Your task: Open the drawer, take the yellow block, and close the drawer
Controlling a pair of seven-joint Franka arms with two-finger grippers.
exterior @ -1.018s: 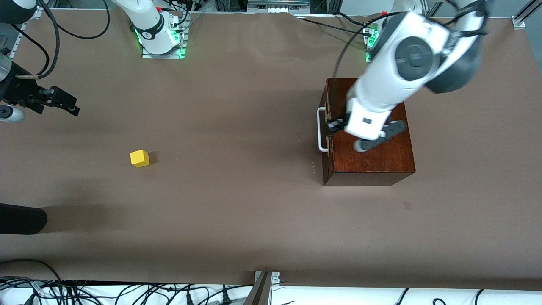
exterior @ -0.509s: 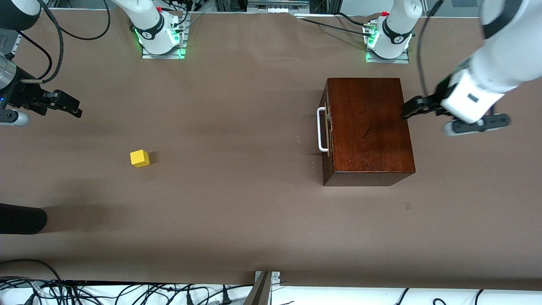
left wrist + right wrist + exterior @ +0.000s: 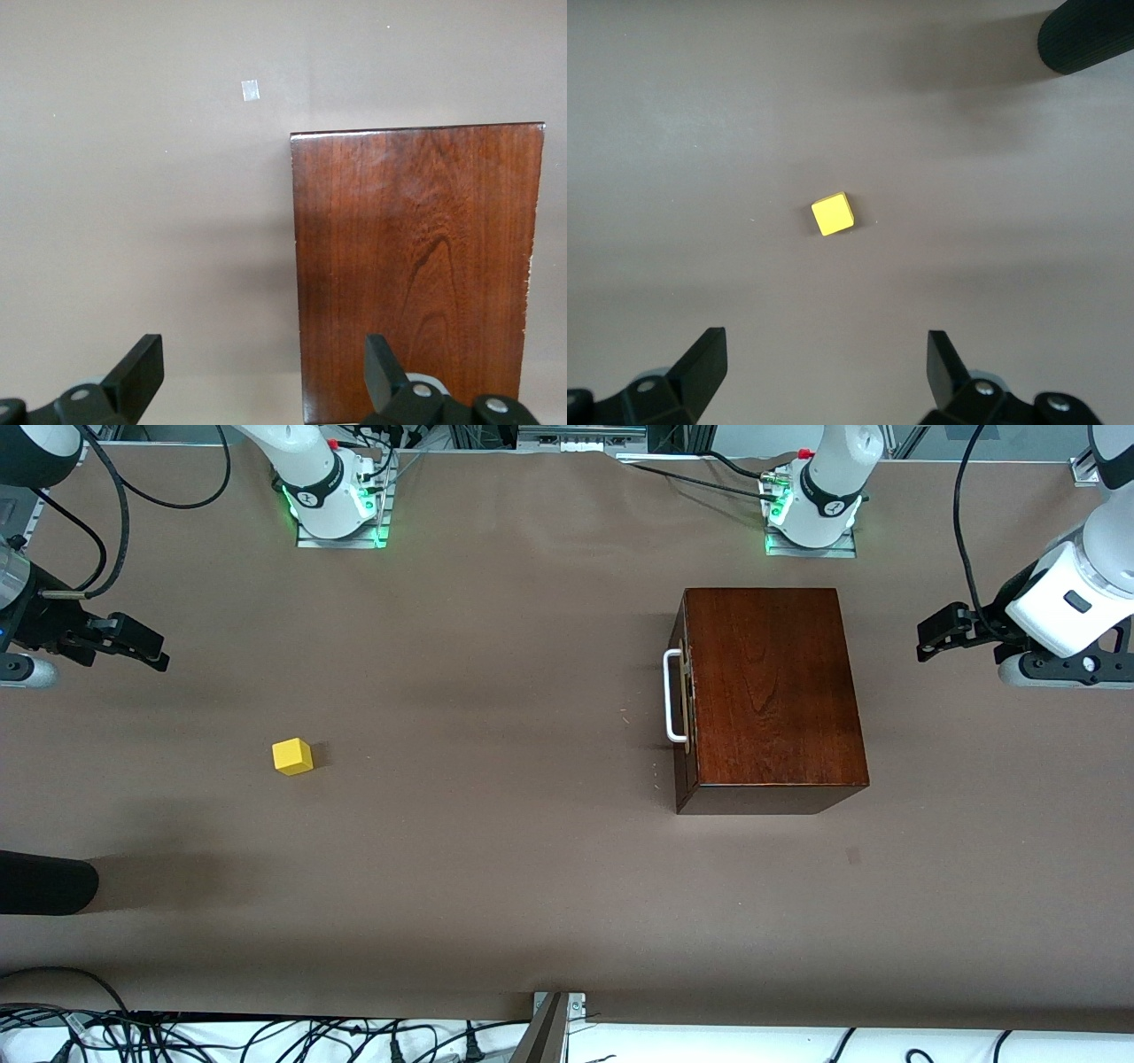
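The dark mahogany box (image 3: 772, 691) stands toward the left arm's end of the table. Its drawer is shut, and the white bar handle (image 3: 672, 695) faces the right arm's end. The yellow block (image 3: 291, 756) lies on the bare table toward the right arm's end. It also shows in the right wrist view (image 3: 833, 214). My left gripper (image 3: 932, 638) is open and empty, in the air beside the box at the left arm's end. In the left wrist view (image 3: 263, 372) it looks down at the box top (image 3: 416, 266). My right gripper (image 3: 146, 648) is open and empty, in the air (image 3: 826, 367) apart from the block.
A black rounded object (image 3: 44, 881) pokes in at the table's edge at the right arm's end, nearer the front camera than the block; it also shows in the right wrist view (image 3: 1090, 35). A small pale mark (image 3: 852, 856) lies near the box.
My left arm has swung away from over the box top near the handle, out to the left arm's end of the table. The right gripper has barely moved.
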